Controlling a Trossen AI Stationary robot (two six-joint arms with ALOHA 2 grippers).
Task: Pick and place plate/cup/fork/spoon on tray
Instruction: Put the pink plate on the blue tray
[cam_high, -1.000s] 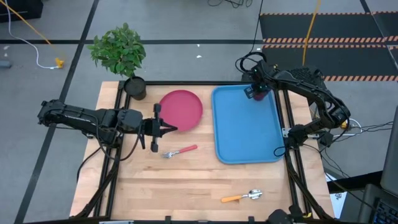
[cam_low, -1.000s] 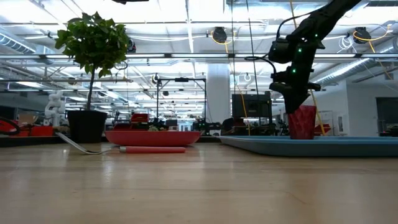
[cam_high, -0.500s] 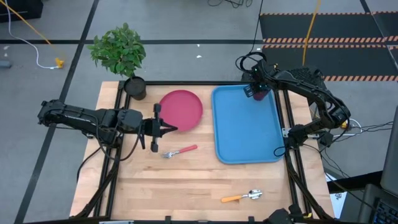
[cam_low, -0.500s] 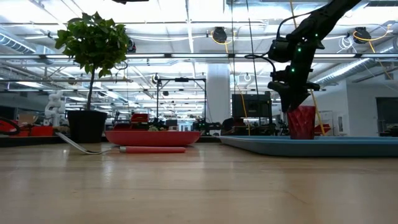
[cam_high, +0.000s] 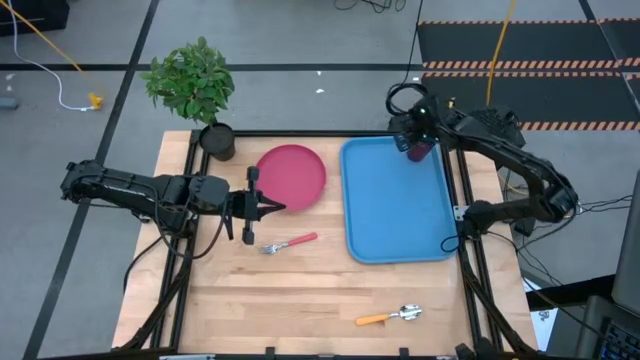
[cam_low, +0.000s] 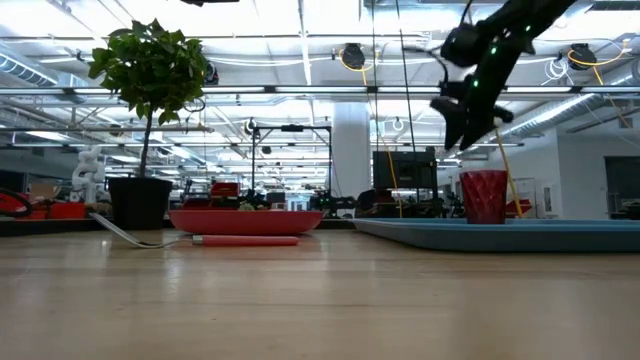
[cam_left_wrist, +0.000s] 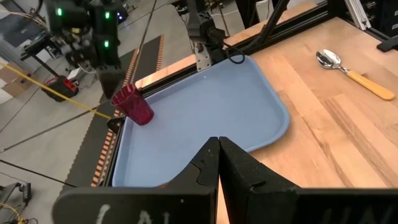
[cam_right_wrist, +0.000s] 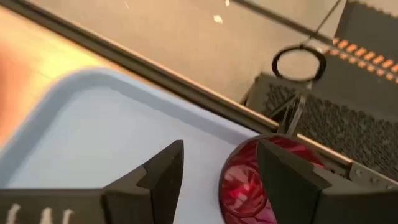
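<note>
The dark red cup (cam_high: 421, 151) stands upright on its base in the far right corner of the blue tray (cam_high: 390, 215); it also shows in the low view (cam_low: 484, 197). My right gripper (cam_low: 462, 128) hangs open just above the cup and touches nothing; in the right wrist view (cam_right_wrist: 217, 163) the cup (cam_right_wrist: 249, 180) lies below its spread fingers. The pink-red plate (cam_high: 292, 177) lies flat on the table left of the tray. My left gripper (cam_high: 278, 207) is shut and empty, by the plate's near rim.
A red-handled fork (cam_high: 288, 243) lies near the plate, and an orange-handled spoon (cam_high: 390, 316) lies toward the table's near edge. A plant in a black pot (cam_high: 217, 141) stands at the far left corner. Most of the tray floor is bare.
My right gripper has let go of the cup and risen straight up clear of it. The cup stays upright in the tray's far right corner.
</note>
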